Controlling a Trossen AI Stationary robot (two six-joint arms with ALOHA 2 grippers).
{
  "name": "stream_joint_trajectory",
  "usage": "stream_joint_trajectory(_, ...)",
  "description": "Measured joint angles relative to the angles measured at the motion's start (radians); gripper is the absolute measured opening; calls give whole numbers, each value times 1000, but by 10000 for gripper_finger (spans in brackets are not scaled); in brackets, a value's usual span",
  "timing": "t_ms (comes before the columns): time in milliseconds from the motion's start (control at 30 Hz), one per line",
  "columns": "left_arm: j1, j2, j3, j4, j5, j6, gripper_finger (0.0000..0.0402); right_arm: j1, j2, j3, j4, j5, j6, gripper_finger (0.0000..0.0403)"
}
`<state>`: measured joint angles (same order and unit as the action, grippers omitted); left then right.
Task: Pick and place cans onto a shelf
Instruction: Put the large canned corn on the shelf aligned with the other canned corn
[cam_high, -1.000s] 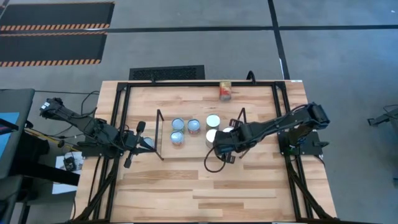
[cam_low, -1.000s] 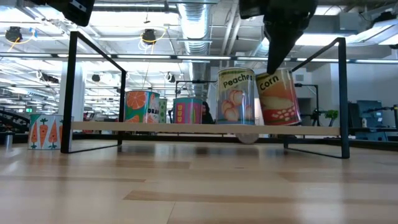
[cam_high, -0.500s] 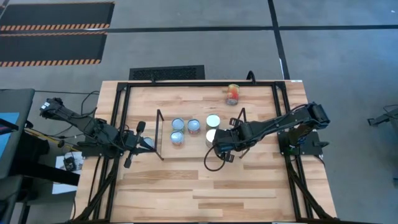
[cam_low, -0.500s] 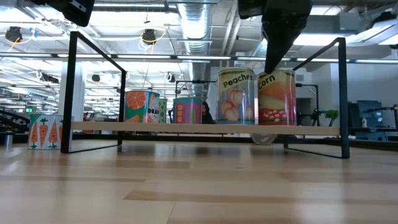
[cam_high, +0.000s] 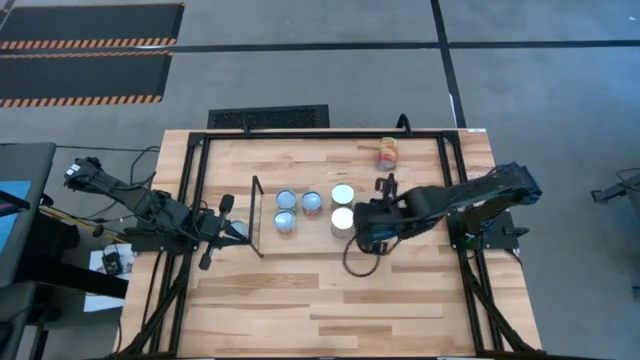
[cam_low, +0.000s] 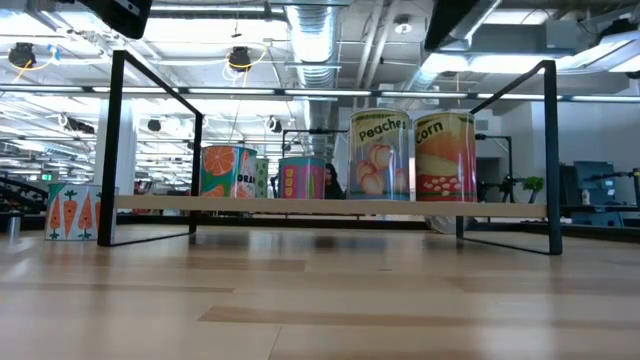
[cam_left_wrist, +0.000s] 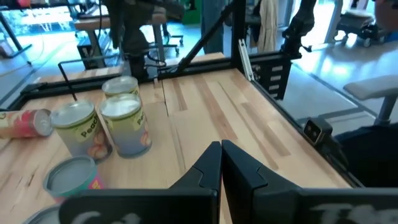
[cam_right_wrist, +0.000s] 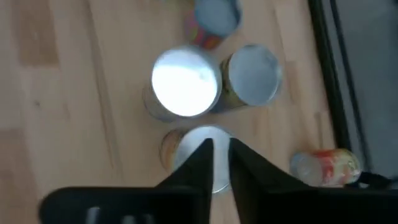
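The shelf holds three small silver-blue-topped cans and wider whitish-topped cans, among them Peaches and Corn, all upright. My right gripper hovers above the Corn can, clear of it and open by a narrow gap. In the high view the gripper hides that can. A carrot-label can stands on the table left of the shelf. My left gripper is shut, above the table beside it. A red-label can lies on its side.
A black metal frame edges the table on the left, far and right sides. The lying can is on the table near the far right frame post. Bare wood tabletop stretches from the shelf to the near edge.
My right gripper has risen off the Corn can. The Corn can, tilted before, now stands upright on the shelf beside Peaches. The lying red-label can has rolled along the table toward the right edge.
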<state>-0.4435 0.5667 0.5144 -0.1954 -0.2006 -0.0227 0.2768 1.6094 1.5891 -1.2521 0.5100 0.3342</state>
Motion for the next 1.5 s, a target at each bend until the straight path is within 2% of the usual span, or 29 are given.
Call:
stream_joint_trajectory(133,0,1,-20,84,1,13,0,-32,-115,-14,6,59,-31,12)
stream_joint_trajectory(267,0,-1,-97,224,-12,30,0,-141,-264,-113,87,67,-72,15)
stream_joint_trajectory(400,0,-3,-193,350,-113,33,0,-326,-414,-305,237,15,-103,5)
stream_joint_trajectory(533,0,-5,-263,450,-223,29,0,-541,-527,-450,348,-18,-70,22)
stream_joint_trajectory(667,0,-5,-300,508,-280,25,0,-757,-549,-510,370,-92,-8,70)
stream_joint_trajectory(867,0,-5,-302,505,-309,53,0,-1002,-440,-531,381,-209,90,178)
stream_joint_trajectory(967,0,-5,-302,504,-309,53,0,-1080,-349,-531,424,-299,155,240)
stream_joint_trajectory(1067,0,-5,-302,502,-309,54,0,-1129,-248,-531,497,-393,167,284)
stream_joint_trajectory(1233,0,-5,-302,501,-308,55,0,-1159,-100,-507,595,-453,192,314)
stream_joint_trajectory(1500,0,-5,-302,473,-302,56,0,-1168,93,-423,646,-466,252,317)
